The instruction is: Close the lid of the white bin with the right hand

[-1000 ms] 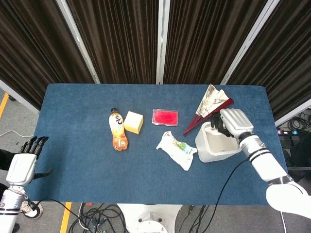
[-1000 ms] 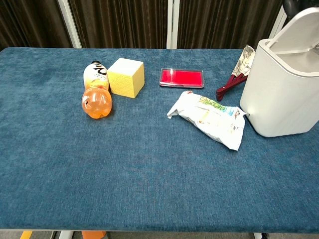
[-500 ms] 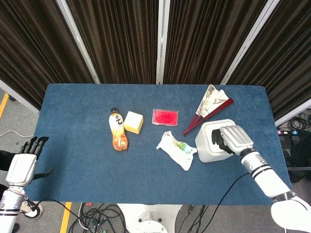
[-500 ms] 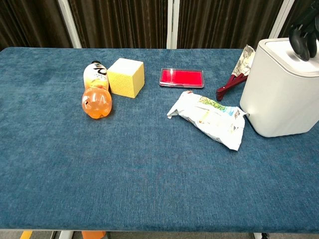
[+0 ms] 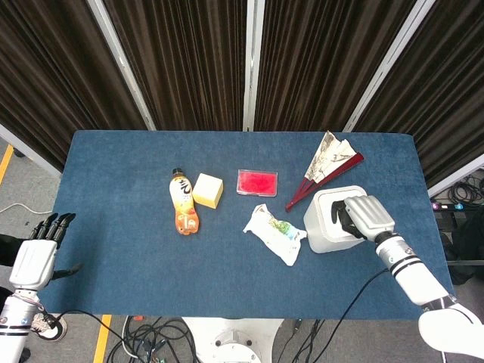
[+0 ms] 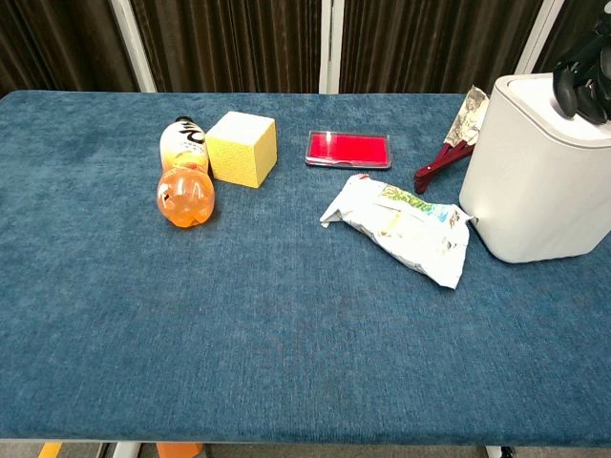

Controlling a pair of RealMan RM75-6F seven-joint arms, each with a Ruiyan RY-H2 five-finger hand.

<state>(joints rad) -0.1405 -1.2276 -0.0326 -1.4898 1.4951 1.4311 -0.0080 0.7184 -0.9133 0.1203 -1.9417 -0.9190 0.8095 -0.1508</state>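
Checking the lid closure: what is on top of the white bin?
The right hand rests on the lid of the white bin. The lid lies flat, so the bin's inside is covered.

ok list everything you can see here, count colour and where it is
white bin: 1, white, table's right side, lid down
fan: 1, red ribs with printed paper, lying behind the bin
snack bag: 1, white with green print, lying left of the bin
flat case: 1, red, mid table toward the back
sponge block: 1, yellow, left of the case
bottle: 1, orange, lying beside the block
table: 1, blue cloth top
left hand: off the table's left edge, holding nothing
right hand: on top of the bin lid
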